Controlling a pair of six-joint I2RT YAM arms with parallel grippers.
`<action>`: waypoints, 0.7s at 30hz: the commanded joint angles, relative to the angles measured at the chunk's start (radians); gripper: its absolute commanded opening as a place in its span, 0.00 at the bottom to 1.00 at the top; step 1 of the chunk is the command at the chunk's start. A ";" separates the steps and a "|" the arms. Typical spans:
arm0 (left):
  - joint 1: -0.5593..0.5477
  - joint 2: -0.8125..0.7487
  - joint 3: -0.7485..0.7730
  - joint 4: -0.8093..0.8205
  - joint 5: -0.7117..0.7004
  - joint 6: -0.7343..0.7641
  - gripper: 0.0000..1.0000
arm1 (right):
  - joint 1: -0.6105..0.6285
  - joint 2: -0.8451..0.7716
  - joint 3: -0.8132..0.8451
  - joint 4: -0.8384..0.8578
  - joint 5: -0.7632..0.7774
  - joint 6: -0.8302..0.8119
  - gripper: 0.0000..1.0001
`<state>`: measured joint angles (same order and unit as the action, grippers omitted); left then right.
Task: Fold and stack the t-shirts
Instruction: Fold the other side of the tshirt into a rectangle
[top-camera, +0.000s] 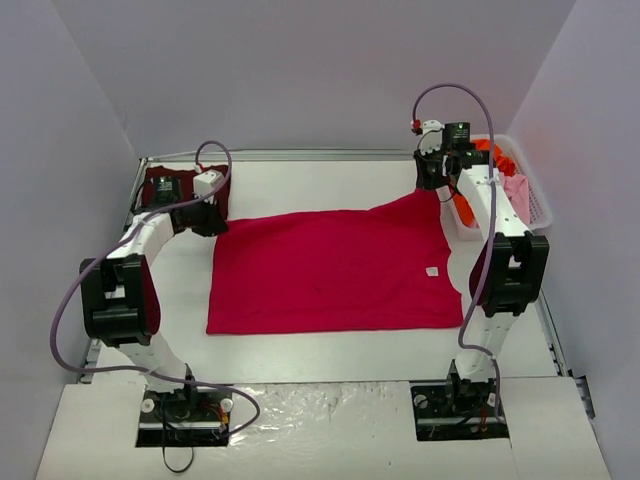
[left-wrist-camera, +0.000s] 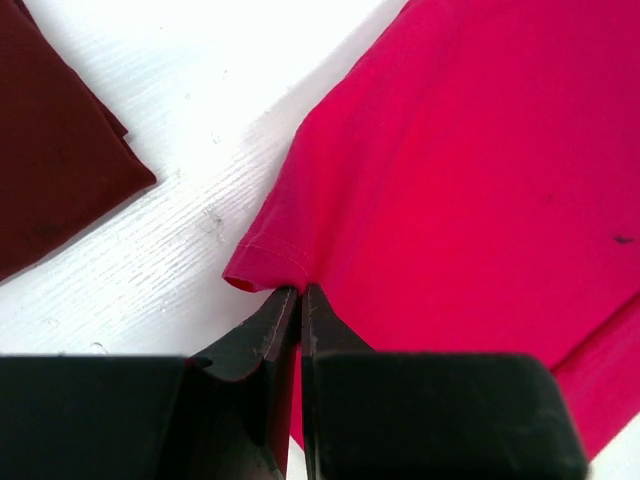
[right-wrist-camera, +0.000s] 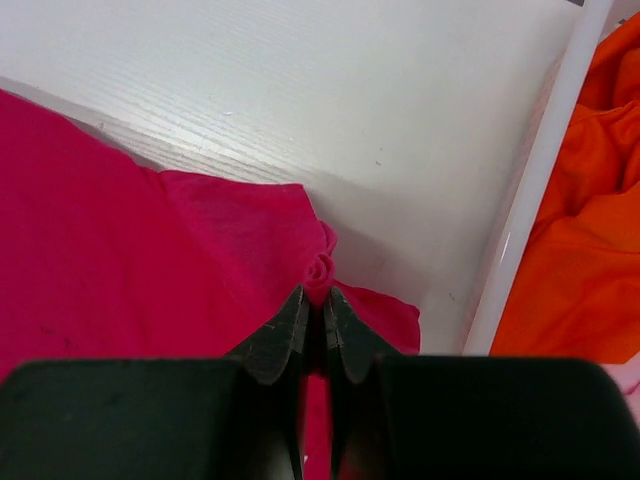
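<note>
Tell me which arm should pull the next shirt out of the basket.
Right, probably. The right end effector, shut on the red shirt, sits beside the basket holding the orange shirt; the left end effector grips its opposite corner by the maroon shirt.
</note>
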<state>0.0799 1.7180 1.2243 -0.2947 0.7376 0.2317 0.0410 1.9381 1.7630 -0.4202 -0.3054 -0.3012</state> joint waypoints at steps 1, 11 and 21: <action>0.001 -0.093 -0.014 -0.027 0.039 0.050 0.02 | 0.005 -0.097 -0.028 -0.037 -0.021 -0.009 0.00; 0.027 -0.199 -0.101 -0.073 0.071 0.115 0.02 | 0.005 -0.232 -0.151 -0.089 -0.014 -0.024 0.00; 0.049 -0.258 -0.174 -0.093 0.085 0.189 0.02 | 0.008 -0.364 -0.280 -0.135 0.000 -0.042 0.00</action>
<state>0.1146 1.5204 1.0515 -0.3717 0.7856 0.3679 0.0410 1.6371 1.5120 -0.5156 -0.3115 -0.3248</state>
